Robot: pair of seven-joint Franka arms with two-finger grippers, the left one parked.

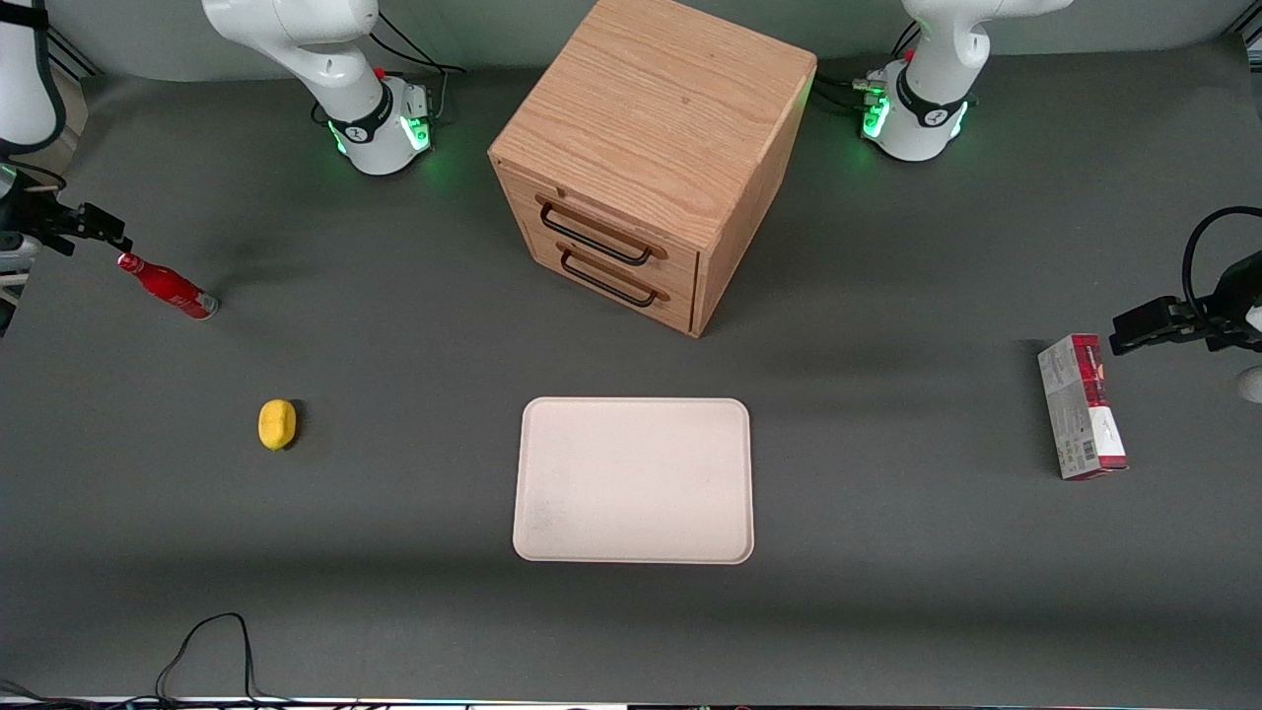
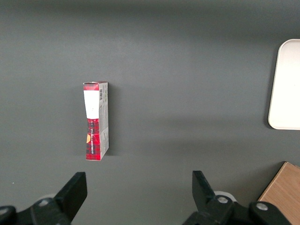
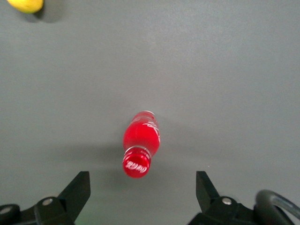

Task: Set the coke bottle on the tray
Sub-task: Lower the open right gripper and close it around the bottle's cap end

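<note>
The coke bottle (image 1: 168, 287), red with a red cap and silvery base, stands on the grey table toward the working arm's end. In the right wrist view I look down on its cap and body (image 3: 140, 138). My right gripper (image 1: 96, 225) hovers just above the bottle, open and empty, with the cap below the two spread fingers and touching neither (image 3: 142, 180). The cream-white tray (image 1: 633, 480) lies flat with nothing on it at the table's middle, nearer the front camera than the bottle. Its edge also shows in the left wrist view (image 2: 286, 84).
A yellow lemon (image 1: 277, 424) lies between bottle and tray, nearer the camera; it also shows in the right wrist view (image 3: 26, 4). A wooden drawer cabinet (image 1: 651, 148) stands farther back at the middle. A red-and-grey carton (image 1: 1082, 406) lies toward the parked arm's end.
</note>
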